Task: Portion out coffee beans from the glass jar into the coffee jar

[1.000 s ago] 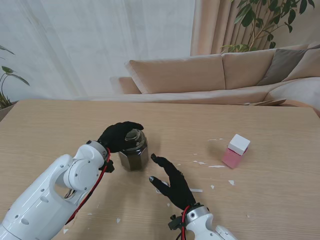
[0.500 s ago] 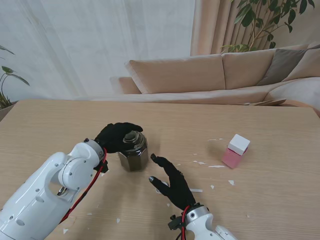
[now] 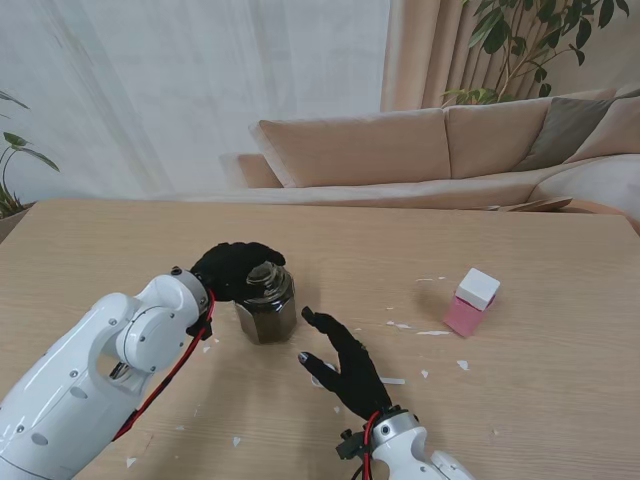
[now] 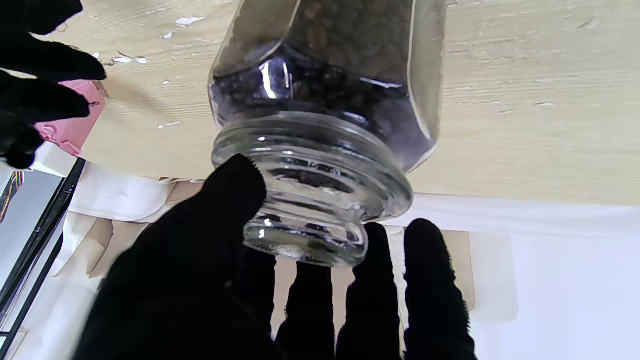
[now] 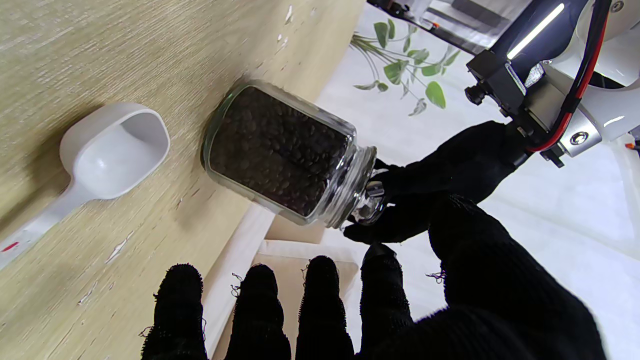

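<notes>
Pale wood grain fills the scene, a broad table point(image 3: 520, 400) running out toward a beige sofa point(image 3: 400, 150) and white curtains beyond, and the robot's two white arms come up from the near corners. The left arm point(image 3: 90, 380) reaches in across the table, and its black-gloved left hand point(image 3: 228, 270) sits draped over the top of the glass jar point(image 3: 265, 305), fingers curled around the knob of the lid; from the left wrist camera the thumb point(image 4: 235, 190) presses right against the jar's threaded neck while the other fingers spread past the stopper, so there's a grip on the lid end, though how firm it is can't be told. The jar stands upright on the table, left of centre, packed dark with coffee beans point(image 5: 275, 150) nearly to the shoulder. The right hand point(image 3: 345, 365) hovers just beside the jar on its right and nearer to the robot, palm turned toward the glass, fingers straight and spread, holding nothing and not touching the jar. Off to the right, well apart from all this, sits a small pink box with a white top point(image 3: 472, 301). The right wrist camera picks up a white plastic scoop point(image 5: 112, 150) lying on the table near the jar, bowl facing up. Little white flecks point(image 3: 432, 333) are scattered across the wood between the jar and the box.
</notes>
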